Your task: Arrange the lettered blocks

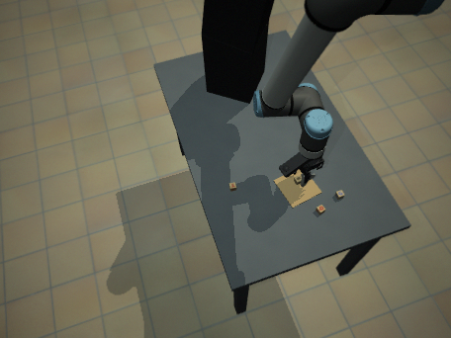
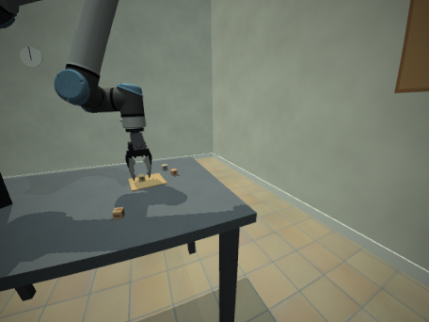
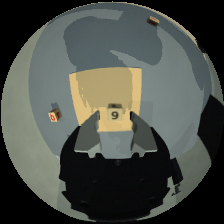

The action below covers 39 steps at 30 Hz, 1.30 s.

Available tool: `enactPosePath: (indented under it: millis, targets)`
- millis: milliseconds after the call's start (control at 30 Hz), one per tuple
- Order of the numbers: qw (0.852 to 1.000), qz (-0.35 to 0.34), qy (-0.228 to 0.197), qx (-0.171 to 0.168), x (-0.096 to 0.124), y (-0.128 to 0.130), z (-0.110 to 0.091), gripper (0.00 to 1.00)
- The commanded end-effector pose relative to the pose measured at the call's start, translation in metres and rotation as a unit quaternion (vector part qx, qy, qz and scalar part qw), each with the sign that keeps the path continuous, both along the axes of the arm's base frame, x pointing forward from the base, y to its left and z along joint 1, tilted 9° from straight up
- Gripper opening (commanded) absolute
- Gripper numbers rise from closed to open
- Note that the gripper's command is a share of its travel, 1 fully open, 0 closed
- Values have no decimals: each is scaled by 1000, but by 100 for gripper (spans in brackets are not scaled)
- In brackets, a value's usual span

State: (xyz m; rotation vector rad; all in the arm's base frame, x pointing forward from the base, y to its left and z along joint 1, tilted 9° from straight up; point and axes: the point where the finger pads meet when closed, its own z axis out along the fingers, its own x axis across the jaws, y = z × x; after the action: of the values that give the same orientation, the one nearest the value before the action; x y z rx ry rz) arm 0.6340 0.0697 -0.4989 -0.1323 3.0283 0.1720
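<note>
A block with a dark 9 on top point(image 1: 298, 180) point(image 2: 142, 178) point(image 3: 115, 114) sits on the yellow mat point(image 1: 295, 199) point(image 2: 159, 182) point(image 3: 132, 82), near one edge. My gripper point(image 1: 302, 178) point(image 2: 142, 179) point(image 3: 114, 111) is partly open, its fingertips on either side of that block with gaps. A block with a red round letter, O or D, point(image 1: 320, 209) point(image 2: 174, 172) point(image 3: 54, 116) lies off the mat. Near it is a block with a faint, unreadable top mark point(image 1: 339, 194) point(image 2: 165, 167). A block with a red mark point(image 1: 232, 186) point(image 2: 118, 213) point(image 3: 153, 20) lies alone across the table; its letter is unreadable.
The grey table point(image 1: 277, 252) point(image 2: 188, 221) carries everything. The black robot pedestal point(image 1: 234, 54) stands at its rear in the top view. The lone block is near the table's long left edge there. Arm shadows cross the table and part of the mat.
</note>
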Motion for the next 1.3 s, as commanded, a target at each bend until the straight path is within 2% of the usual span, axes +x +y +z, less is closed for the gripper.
enactPosePath:
  millis: [0, 500, 533, 1067, 1100, 1267]
  targets:
    - [1000, 0, 0, 0, 1, 0, -3, 37]
    - [1000, 0, 0, 0, 1, 0, -4, 37]
    - [1000, 0, 0, 0, 1, 0, -4, 25]
    - [1000, 0, 0, 0, 1, 0, -4, 25]
    - [1000, 0, 0, 0, 1, 0, -4, 5]
    - [1000, 0, 0, 0, 1, 0, -4, 5]
